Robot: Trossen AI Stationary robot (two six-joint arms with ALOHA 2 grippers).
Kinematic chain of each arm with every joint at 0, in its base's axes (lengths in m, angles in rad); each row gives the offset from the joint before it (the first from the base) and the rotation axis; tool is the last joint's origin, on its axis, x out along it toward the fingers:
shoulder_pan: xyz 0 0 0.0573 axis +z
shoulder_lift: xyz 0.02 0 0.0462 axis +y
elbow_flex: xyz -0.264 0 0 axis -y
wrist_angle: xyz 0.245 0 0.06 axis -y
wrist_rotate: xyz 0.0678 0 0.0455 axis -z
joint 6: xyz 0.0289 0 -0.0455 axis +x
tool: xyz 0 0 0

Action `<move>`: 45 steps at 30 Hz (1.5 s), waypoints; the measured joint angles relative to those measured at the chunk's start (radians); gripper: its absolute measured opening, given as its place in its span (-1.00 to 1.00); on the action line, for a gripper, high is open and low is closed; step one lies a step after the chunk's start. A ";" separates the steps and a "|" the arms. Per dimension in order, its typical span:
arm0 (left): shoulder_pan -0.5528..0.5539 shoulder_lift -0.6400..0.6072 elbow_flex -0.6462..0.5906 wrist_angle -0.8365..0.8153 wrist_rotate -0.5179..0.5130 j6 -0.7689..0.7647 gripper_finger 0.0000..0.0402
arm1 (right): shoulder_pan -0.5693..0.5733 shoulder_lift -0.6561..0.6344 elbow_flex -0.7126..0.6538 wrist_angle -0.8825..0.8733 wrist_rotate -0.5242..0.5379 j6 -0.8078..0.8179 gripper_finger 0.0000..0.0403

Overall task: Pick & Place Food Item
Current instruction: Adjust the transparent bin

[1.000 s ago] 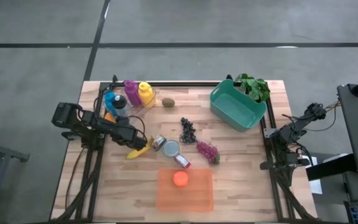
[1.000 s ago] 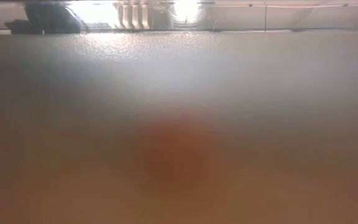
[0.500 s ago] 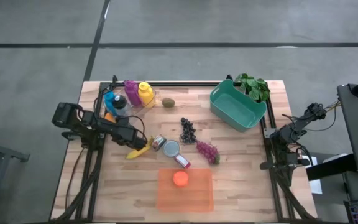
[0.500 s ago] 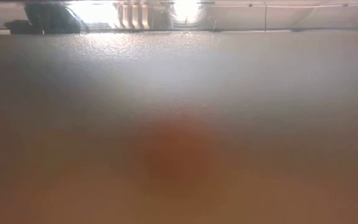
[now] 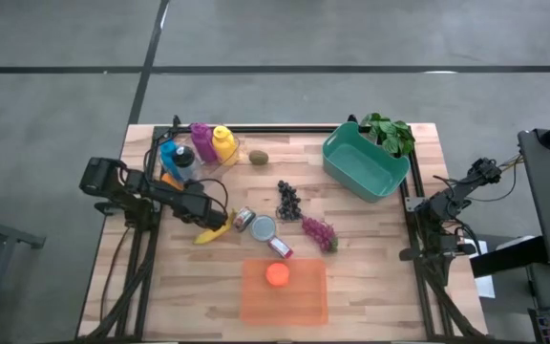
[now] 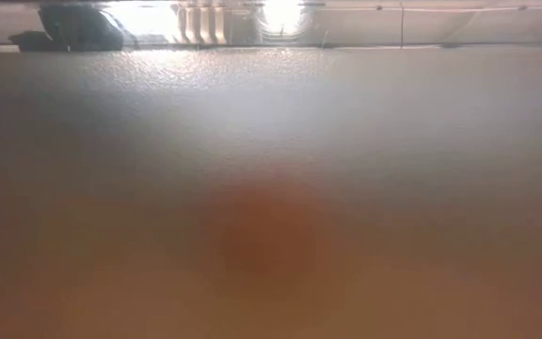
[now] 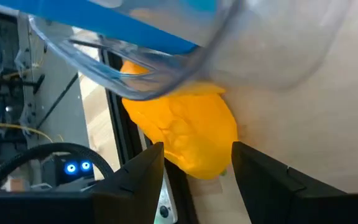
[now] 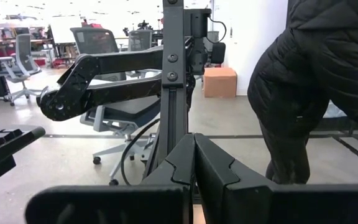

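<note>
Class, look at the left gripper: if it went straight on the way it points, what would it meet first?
Probably the yellow-orange food item, lying between the open fingers of the left gripper; depth is unclear.

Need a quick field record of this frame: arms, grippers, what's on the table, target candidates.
left gripper: at the table's left side, fingers either side of the yellow-orange food item by the blue bottle
right gripper: parked off the right edge, shut, empty
teal bin: back right, leafy greens behind it
orange tray: front centre, holds an orange round item
loose food: kiwi, dark grapes, red grapes
cans: centre
bottles: back left
low view: blocked
</note>
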 joint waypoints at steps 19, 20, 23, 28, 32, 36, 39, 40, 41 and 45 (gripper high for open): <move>0.001 -0.002 0.007 0.125 0.089 0.020 -0.04 | 0.000 0.000 0.000 0.000 0.000 0.000 -0.96; 0.001 -0.002 0.016 0.132 0.106 0.020 -0.04 | 0.000 0.000 0.000 0.000 0.000 0.000 -0.96; 0.000 -0.002 0.072 0.112 0.152 0.021 -0.04 | 0.000 0.000 0.000 0.000 0.000 0.000 -0.96; 0.000 -0.009 0.233 -0.015 0.146 -0.030 -0.04 | 0.000 0.000 0.000 0.000 0.000 0.000 -0.96; -0.001 -0.018 0.375 -0.125 0.135 -0.101 -0.04 | 0.000 0.000 0.000 0.000 0.000 0.000 -0.96; -0.004 -0.031 0.488 -0.179 0.152 -0.141 -0.04 | 0.000 0.000 0.000 0.000 0.000 0.000 -0.96; -0.025 -0.048 0.563 -0.175 0.157 -0.142 -0.04 | 0.000 0.000 0.000 0.000 0.000 0.000 -0.96; -0.038 -0.054 0.590 -0.165 0.153 -0.141 -0.04 | 0.000 0.000 0.000 0.000 0.000 0.000 -0.96; -0.055 -0.063 0.614 -0.151 0.139 -0.138 -0.04 | 0.000 0.000 0.000 0.000 0.000 0.000 -0.96; -0.172 -0.090 0.690 -0.100 0.025 -0.152 -0.04 | 0.000 0.000 0.000 0.000 0.000 0.000 -0.96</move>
